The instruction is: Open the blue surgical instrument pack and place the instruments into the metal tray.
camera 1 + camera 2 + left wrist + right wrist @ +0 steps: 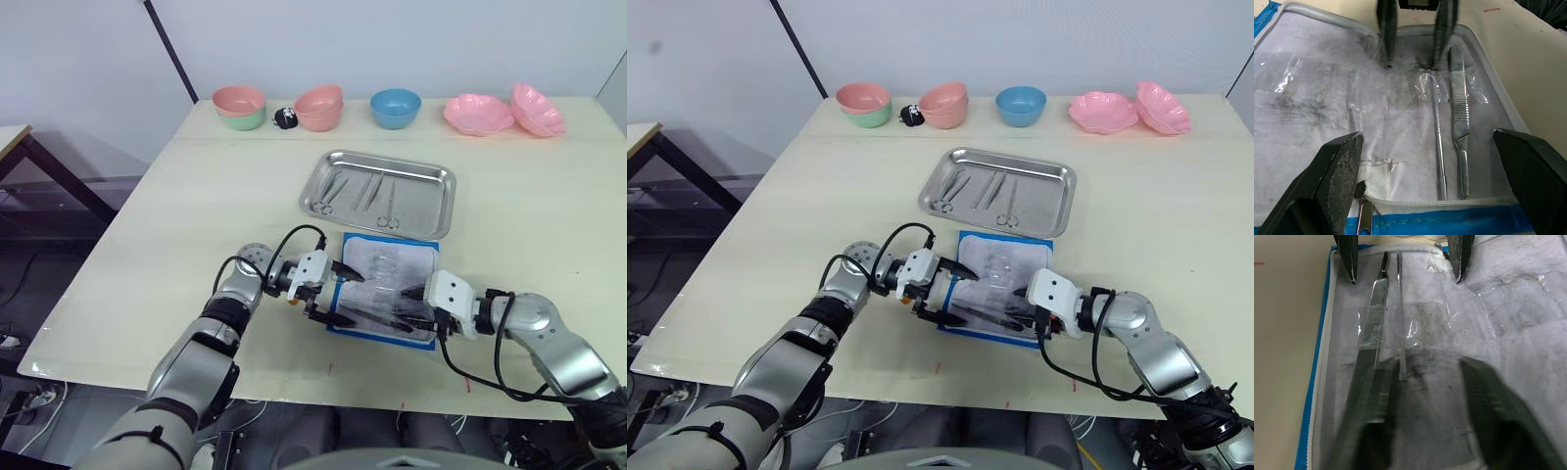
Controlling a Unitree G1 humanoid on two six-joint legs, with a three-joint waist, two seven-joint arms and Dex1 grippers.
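Grippers, left point(336, 295) wide open and right half closed, hang empty over the unfolded pack point(387, 286) just below the tray point(436, 204), where closing together on the two remaining instruments point(1452, 122) risks a collision.

Tray instruments point(359, 191) too small
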